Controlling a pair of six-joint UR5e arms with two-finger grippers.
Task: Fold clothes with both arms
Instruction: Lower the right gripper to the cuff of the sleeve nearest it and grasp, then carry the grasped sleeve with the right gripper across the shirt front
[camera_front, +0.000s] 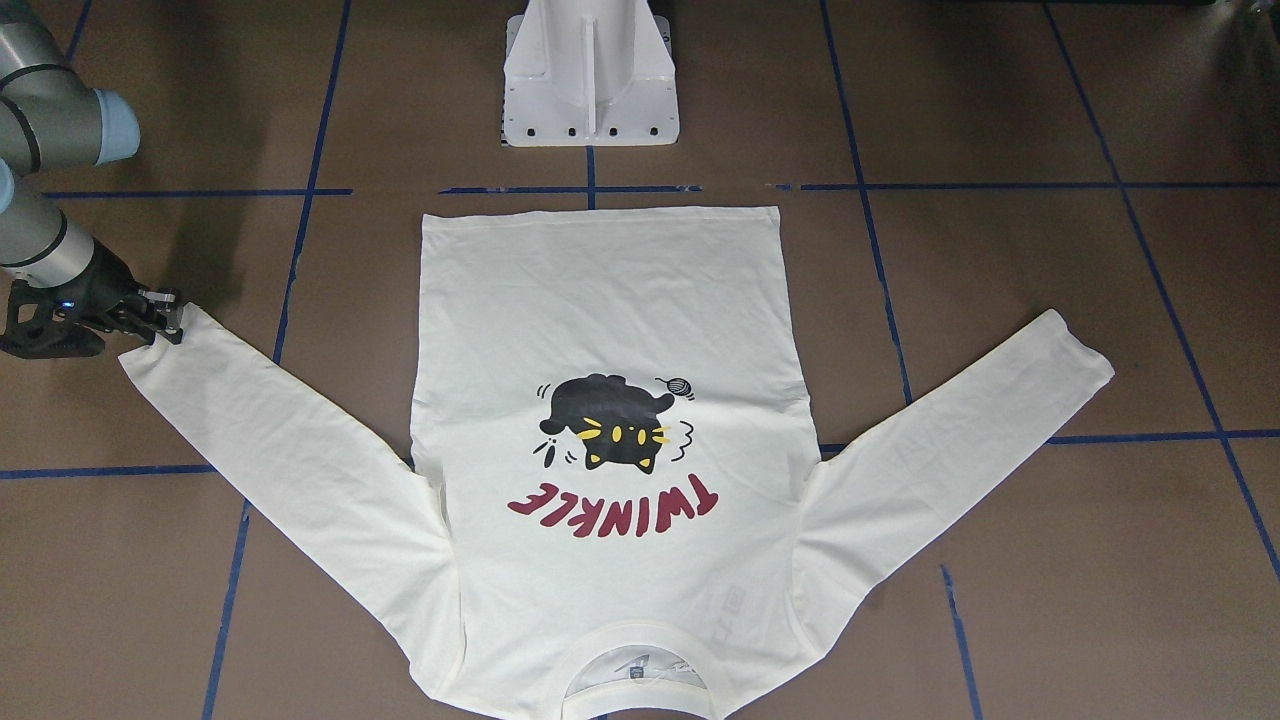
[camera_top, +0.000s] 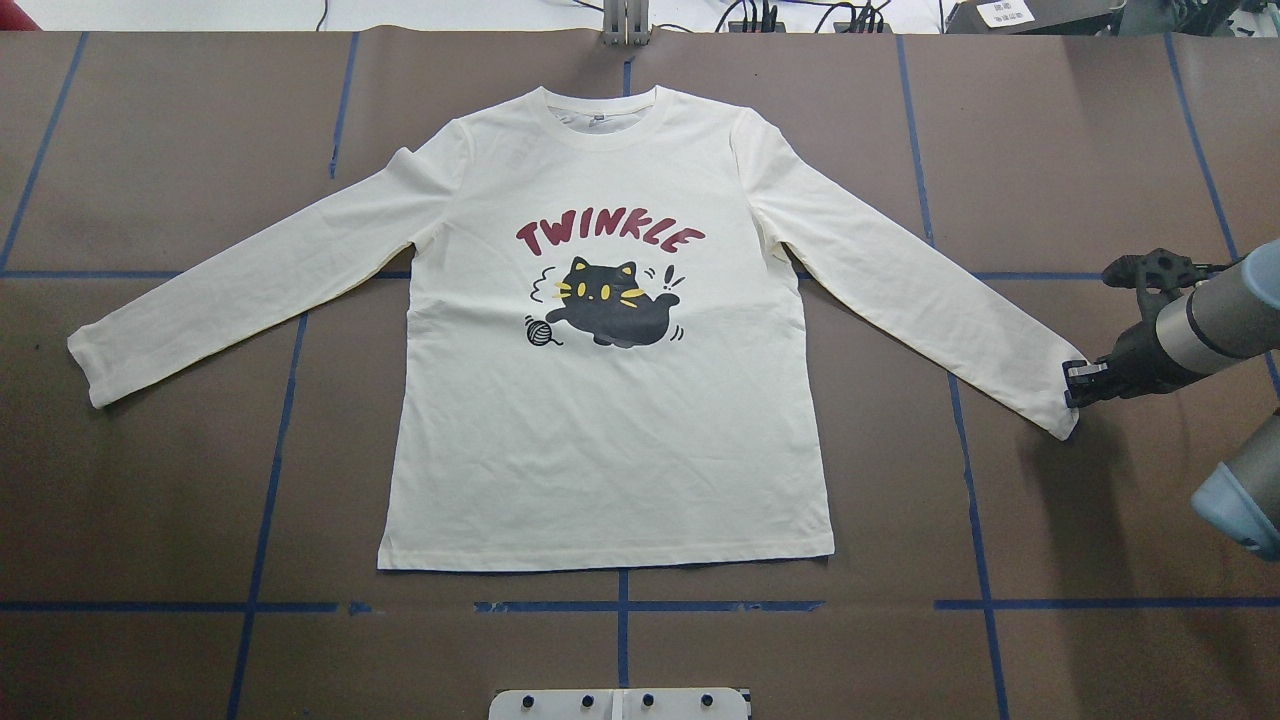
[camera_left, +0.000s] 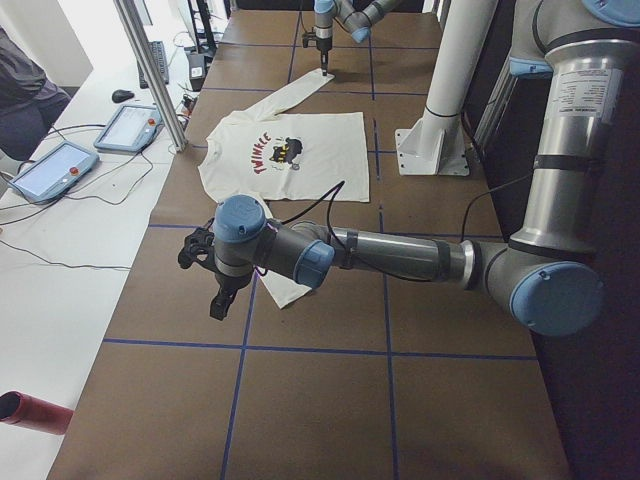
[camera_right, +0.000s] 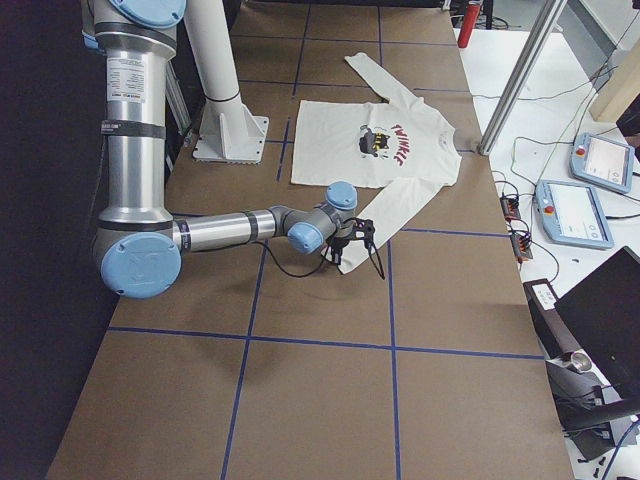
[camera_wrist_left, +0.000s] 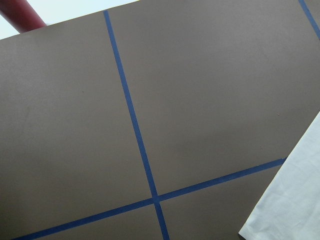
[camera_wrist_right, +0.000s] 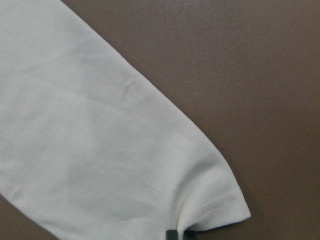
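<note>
A shirt (camera_top: 610, 440) spread flat, print up, at the middle of the table (camera_top: 1050, 130), one cuff pinched.
In the overhead view the shirt is laid with the collar toward the top edge and the hem toward the bottom, both sleeves slanted outward and down. The right gripper (camera_top: 1072, 386) is set at the pinched cuff (camera_top: 1045, 395), at the right of the frame; its jaws are closed narrowly on the cuff's edge, and in the right wrist view the cloth is puckered at a fingertip (camera_wrist_right: 172, 235) on the bottom edge. The left gripper (camera_left: 216, 300) is shown only in the left side view, left of centre, near the free cuff (camera_left: 285, 293); whether it is wide or narrow cannot be told.
</note>
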